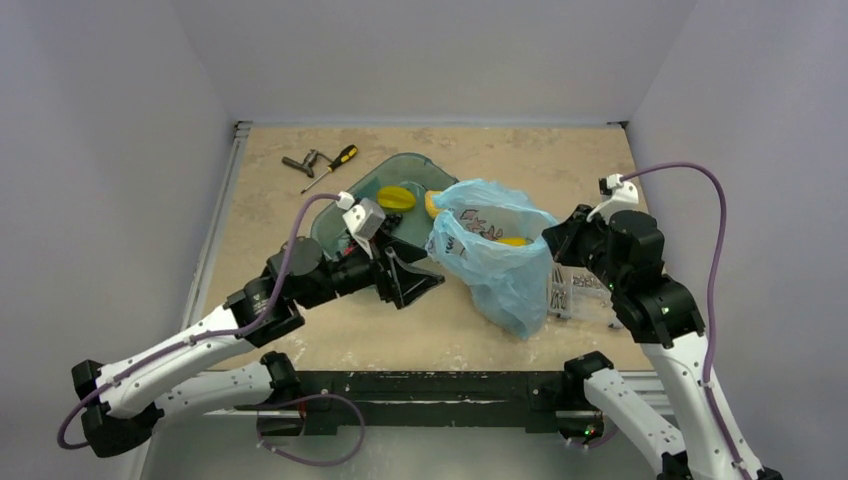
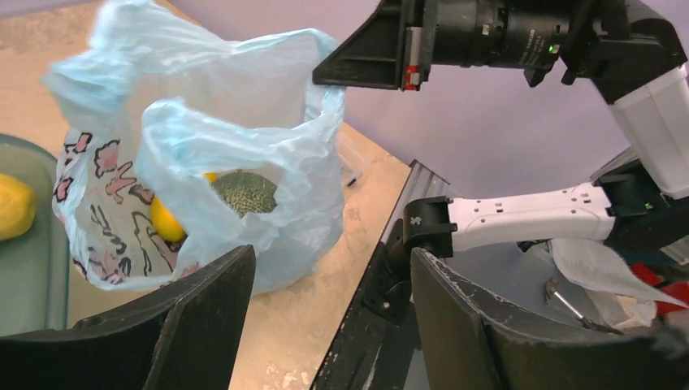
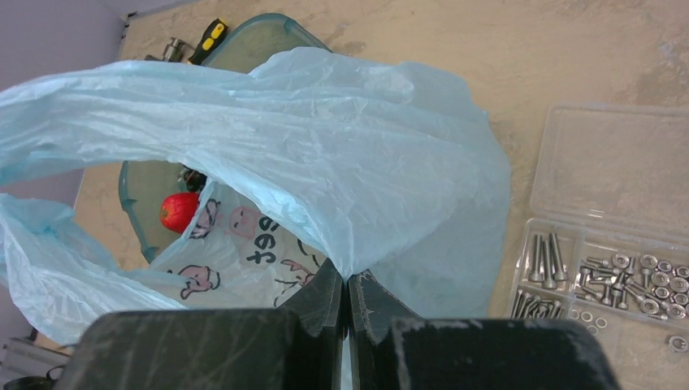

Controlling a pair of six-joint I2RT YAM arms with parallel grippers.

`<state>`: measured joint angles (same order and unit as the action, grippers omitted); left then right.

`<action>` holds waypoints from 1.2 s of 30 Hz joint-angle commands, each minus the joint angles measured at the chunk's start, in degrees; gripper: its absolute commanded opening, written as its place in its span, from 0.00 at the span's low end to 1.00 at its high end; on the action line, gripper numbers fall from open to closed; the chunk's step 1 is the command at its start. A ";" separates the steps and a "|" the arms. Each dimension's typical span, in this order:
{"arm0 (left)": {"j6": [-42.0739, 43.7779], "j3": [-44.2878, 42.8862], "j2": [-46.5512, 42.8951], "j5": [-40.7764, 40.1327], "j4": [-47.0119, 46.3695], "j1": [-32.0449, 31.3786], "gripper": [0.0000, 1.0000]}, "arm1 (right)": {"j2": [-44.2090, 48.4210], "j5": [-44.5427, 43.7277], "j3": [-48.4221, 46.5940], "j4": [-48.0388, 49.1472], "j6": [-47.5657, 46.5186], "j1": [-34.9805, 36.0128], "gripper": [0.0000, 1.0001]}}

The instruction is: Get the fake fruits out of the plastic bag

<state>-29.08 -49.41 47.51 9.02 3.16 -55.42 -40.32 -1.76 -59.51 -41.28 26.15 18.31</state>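
The light-blue plastic bag [image 1: 500, 255] stands mid-table with its mouth held up and open. My right gripper [image 1: 556, 238] is shut on the bag's right rim; in the right wrist view the film is pinched between its fingertips [image 3: 348, 280]. My left gripper [image 1: 413, 280] is open and empty, just left of the bag and high over the table. The left wrist view looks past its fingers [image 2: 211, 301] into the bag [image 2: 244, 122]. There the rough green fruit [image 2: 246, 191] and the yellow mango-like fruit [image 2: 166, 221] lie inside. The mango also shows from above [image 1: 513, 241].
A teal tray [image 1: 420, 170] behind the bag holds a star fruit [image 1: 397, 196], a yellow pear [image 1: 432, 203] and a red fruit [image 3: 179, 211]. A clear screw box [image 1: 575, 290] lies right of the bag. A screwdriver [image 1: 332, 167] and a tool [image 1: 300, 163] lie far left.
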 commanded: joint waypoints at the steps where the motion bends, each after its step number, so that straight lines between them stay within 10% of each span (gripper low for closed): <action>1: 11.69 -8.36 5.89 -10.59 -0.69 -8.77 0.71 | -0.51 1.59 -2.44 2.33 0.33 -0.08 0.00; 8: 23.83 -23.51 22.02 -19.29 3.10 -16.30 0.68 | 0.28 2.51 -4.03 1.91 0.80 -0.11 0.00; 14: 20.80 -31.86 36.14 -26.57 10.94 -16.22 0.48 | 1.19 3.74 -3.91 2.61 2.27 -0.12 0.00; 21: 15.47 -24.60 40.96 -14.88 7.35 -18.08 0.21 | 1.90 3.80 -1.98 4.07 2.82 -0.10 0.00; 34: 1.55 -3.21 39.76 -11.20 -8.17 -21.58 0.18 | 1.46 0.34 7.67 -4.67 8.52 -0.10 0.00; 36: 2.86 -2.12 37.85 -11.46 -8.72 -21.41 0.20 | 0.42 0.98 8.11 -7.10 7.16 -0.03 0.18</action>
<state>-25.12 -53.74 89.06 -3.62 -2.28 -76.88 -38.76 0.71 -52.21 -44.25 32.97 18.33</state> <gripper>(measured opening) 0.184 0.035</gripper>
